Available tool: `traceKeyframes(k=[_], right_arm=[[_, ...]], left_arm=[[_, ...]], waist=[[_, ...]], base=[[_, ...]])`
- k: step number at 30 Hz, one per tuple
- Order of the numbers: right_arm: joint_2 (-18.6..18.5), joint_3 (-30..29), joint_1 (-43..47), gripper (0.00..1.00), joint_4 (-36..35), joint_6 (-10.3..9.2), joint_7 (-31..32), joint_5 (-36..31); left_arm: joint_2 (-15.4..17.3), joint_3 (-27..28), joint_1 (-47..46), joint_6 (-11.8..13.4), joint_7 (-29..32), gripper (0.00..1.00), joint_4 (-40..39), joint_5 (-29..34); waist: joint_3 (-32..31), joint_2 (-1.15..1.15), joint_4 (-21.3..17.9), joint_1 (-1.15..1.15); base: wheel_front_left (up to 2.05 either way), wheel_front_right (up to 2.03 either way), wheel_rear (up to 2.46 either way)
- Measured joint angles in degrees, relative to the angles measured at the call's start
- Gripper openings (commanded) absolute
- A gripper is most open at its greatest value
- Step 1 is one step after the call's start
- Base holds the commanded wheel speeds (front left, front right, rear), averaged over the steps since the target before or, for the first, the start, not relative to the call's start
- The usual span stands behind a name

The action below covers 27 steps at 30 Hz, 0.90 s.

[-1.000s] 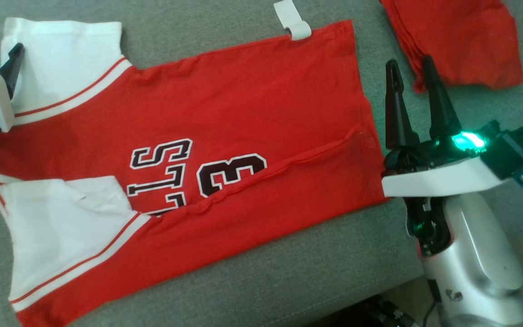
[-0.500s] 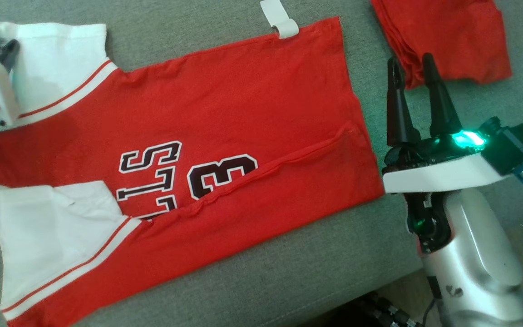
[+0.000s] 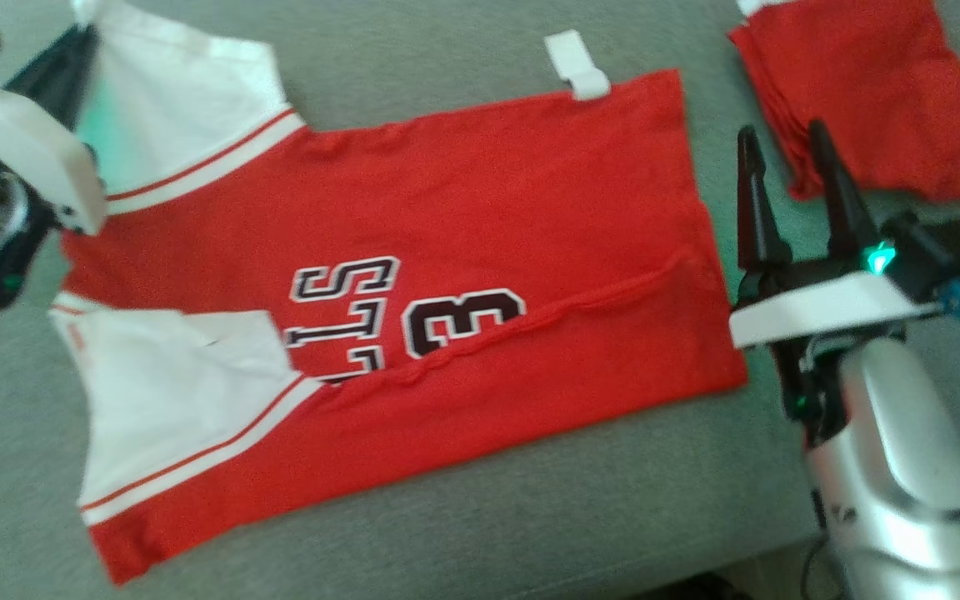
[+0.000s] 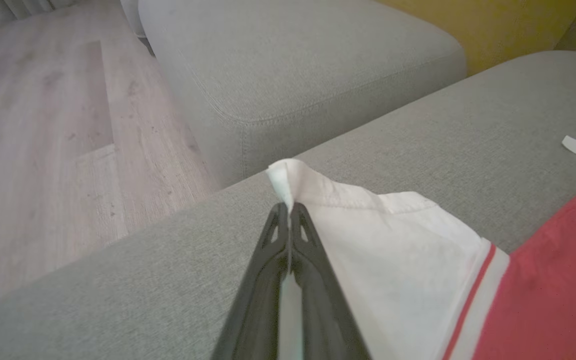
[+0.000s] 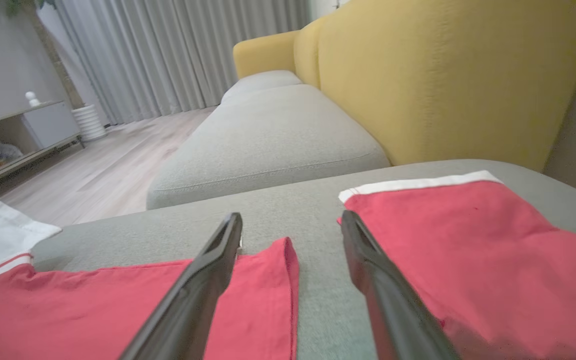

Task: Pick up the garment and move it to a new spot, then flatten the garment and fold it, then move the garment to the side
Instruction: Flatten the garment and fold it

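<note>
Left gripper (image 4: 288, 207): clenched on sleeve (image 4: 393, 240) corner at fingertips, newly lifted off cushion (image 4: 118, 280). Right gripper (image 3: 782, 133): spread, empty, beside garment (image 3: 463, 233) hem. Likely sleeve fold-in starting.

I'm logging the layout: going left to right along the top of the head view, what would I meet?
left gripper → sleeve → tag → folded red cloth
</note>
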Motion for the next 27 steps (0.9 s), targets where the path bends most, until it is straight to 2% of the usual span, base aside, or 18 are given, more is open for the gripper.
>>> traceKeyframes(k=[4,9,12,18,27], right_arm=[[-0.01,-2.19,-3.50,1.00,0.57,0.00,4.42,-4.79],[-1.30,-4.04,-6.66,1.00,3.28,0.00,11.66,-9.06],[-3.50,-5.01,-7.38,1.00,7.49,0.00,17.02,-9.35],[-7.30,-6.22,-12.26,1.00,17.90,0.00,23.27,-11.43],[-8.10,-5.49,-18.00,1.00,29.26,0.00,23.93,-13.58]], left_arm=[[-1.08,-0.43,2.18,2.35,-4.85,0.00,-3.23,1.79],[-1.96,-0.08,7.43,6.67,-9.59,0.00,-9.60,1.60],[-2.36,-0.57,10.53,8.44,-10.13,0.00,-14.75,1.76],[-2.12,-2.15,14.11,11.71,-9.87,0.00,-23.98,2.76],[-1.58,-2.69,15.32,13.60,-7.95,0.00,-29.94,2.79]], waist=[[-1.82,0.00,3.19,0.00],[-3.98,0.00,7.64,-0.01],[-4.99,0.00,10.36,-0.01],[-5.83,0.00,15.08,-0.01],[-3.54,0.00,16.25,0.01]], base=[[0.00,0.00,0.00],[0.00,0.00,0.00],[0.00,0.00,0.00],[0.00,0.00,0.00],[0.00,0.00,0.00]])
